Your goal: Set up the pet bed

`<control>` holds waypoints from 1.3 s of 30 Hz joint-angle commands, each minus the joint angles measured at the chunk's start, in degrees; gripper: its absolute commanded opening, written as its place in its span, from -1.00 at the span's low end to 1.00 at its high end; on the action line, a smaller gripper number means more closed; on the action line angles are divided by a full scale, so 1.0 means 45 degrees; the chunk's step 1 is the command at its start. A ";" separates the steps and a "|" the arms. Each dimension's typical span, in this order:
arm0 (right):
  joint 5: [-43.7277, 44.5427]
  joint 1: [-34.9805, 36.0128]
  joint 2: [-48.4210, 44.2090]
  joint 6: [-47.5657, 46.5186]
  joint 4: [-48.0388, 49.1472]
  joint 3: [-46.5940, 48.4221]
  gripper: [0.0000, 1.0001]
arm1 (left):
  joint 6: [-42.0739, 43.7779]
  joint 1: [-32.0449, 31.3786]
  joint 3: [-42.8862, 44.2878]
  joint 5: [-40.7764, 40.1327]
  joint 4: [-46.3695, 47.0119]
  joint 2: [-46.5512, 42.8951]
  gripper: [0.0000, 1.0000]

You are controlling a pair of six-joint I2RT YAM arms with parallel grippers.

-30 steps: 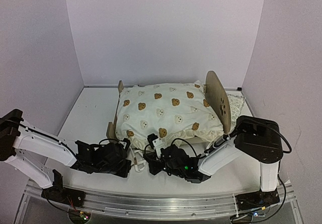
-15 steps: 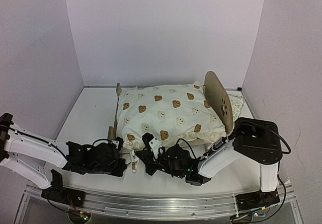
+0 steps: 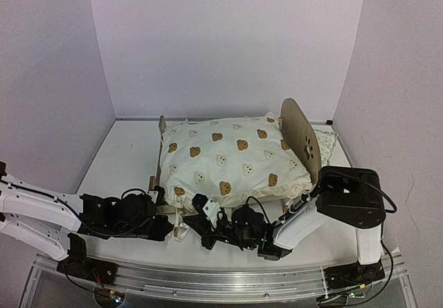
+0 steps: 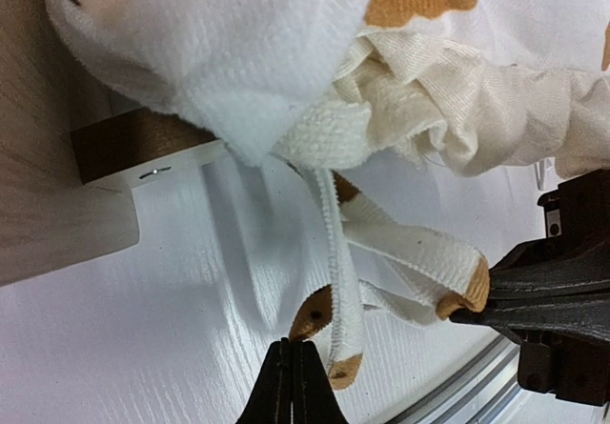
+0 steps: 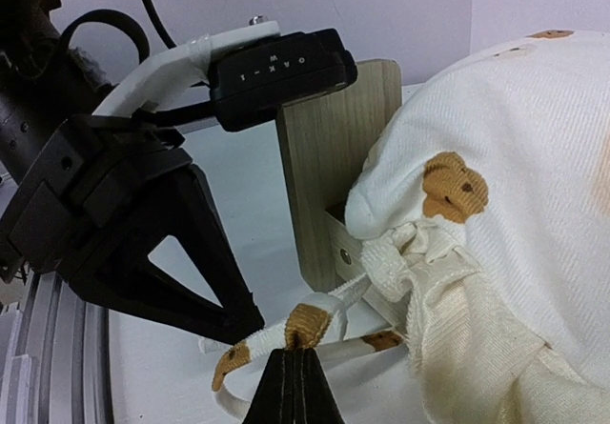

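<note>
**Jaws shut at the bed (image 3: 302, 136) corner**

Both arms are low on the table (image 3: 121, 159), reaching in along its near edge. The bed sits mid-table, towards the far edge. Its headboard (image 3: 304, 149) stands upright facing the right edge, paw cutout on show, and the footboard (image 3: 164, 123) faces the left edge. A quilt (image 3: 232, 161) is heaped over the frame, cream with brown bears, puffed up and spilling over the near side. A pillow (image 3: 327, 140) lies flat between the headboard and the table's far right corner, off the bed.

All the action is at the bed's near left corner. A tie (image 4: 405, 252) trails from the quilt's bunched corner down onto the table, looping just beside the wooden leg (image 5: 334, 167).

The right gripper (image 5: 303, 367) is fully closed and has that tie. A brown bear patch sits right on its fingertips, and the strap rises to a peak there.

The left gripper (image 4: 291, 362) points in from the other side, fingers pressed together with no gap. Its tips touch the strap just beside another brown patch. I cannot tell whether it actually pinches the cloth.

The two grippers are tip to tip, very near each other, with the loop of tie between them.
</note>
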 commanded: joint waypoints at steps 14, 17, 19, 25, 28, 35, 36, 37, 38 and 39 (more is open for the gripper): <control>-0.5102 0.0527 -0.0716 -0.2163 0.1460 0.0480 -0.99 | -0.0194 0.0002 0.0294 -0.0018 -0.0247 -0.0705 -1.00; -0.4829 0.0521 0.0062 -0.2260 0.1460 0.0723 -0.99 | -0.0283 0.0003 0.0233 -0.0308 -0.0411 -0.0762 -1.00; -0.4221 0.0521 0.0555 -0.2353 0.1466 0.0767 -0.99 | -0.0382 0.0004 0.0096 -0.0387 -0.0427 -0.0778 -1.00; -0.3474 0.0521 0.1408 -0.2561 0.1455 0.0876 -0.87 | -0.0405 0.0003 -0.0281 -0.0426 -0.0071 -0.0767 -1.00; -0.3296 0.0527 0.1807 -0.2705 0.1432 0.0932 -0.77 | -0.0299 0.0013 -0.0305 -0.0556 -0.0019 -0.0741 -1.00; -0.2799 0.0523 0.1801 -0.2548 0.1427 0.0737 -0.37 | -0.0207 0.0024 -0.0384 -0.0757 0.0091 -0.0589 -1.00; -0.2730 0.0522 0.1717 -0.2479 0.1427 0.0641 -0.35 | -0.0199 0.0025 -0.0400 -0.0771 0.0113 -0.0587 -1.00; -0.2655 0.0527 0.1603 -0.2407 0.1427 0.0525 -0.33 | -0.0202 0.0026 -0.0418 -0.0791 0.0123 -0.0577 -1.00; -0.2478 0.0534 0.1430 -0.2309 0.1427 0.0363 -0.29 | -0.0212 0.0027 -0.0438 -0.0813 0.0126 -0.0563 -1.00; -0.2163 0.0528 0.1224 -0.2181 0.1427 0.0172 -0.23 | -0.0214 0.0026 -0.0456 -0.0832 0.0123 -0.0562 -1.00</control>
